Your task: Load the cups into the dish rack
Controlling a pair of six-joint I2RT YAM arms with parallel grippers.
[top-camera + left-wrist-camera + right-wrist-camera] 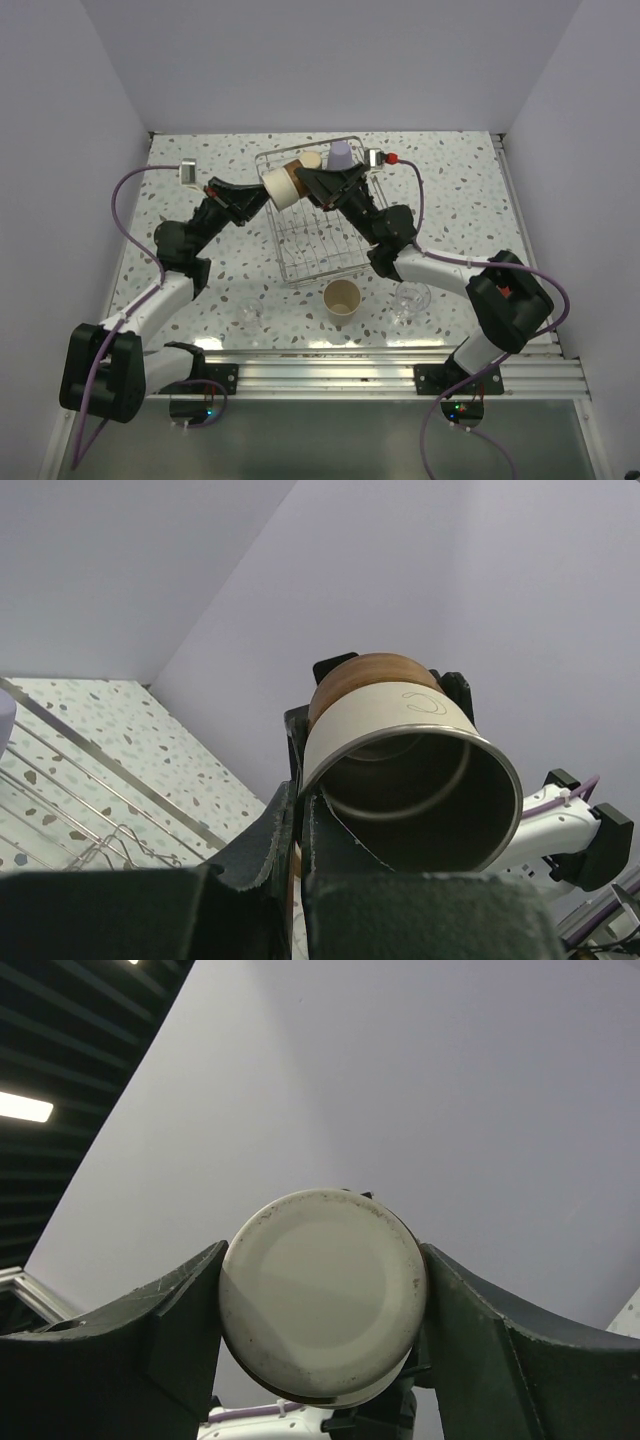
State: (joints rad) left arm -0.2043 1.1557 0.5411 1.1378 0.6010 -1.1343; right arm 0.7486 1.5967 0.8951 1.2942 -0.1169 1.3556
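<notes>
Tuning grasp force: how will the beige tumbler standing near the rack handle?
The beige tumbler stands upright, mouth up, outside the dish rack, so a rim pinch looks feasible. It looks thin-walled and empty, so probably light and easy to tip if pushed high. Its round wall suggests it would roll once down.

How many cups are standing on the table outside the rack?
3: a beige cup in front of the rack, a clear glass to its left, and a second glass to its right. More might be hidden.
</notes>
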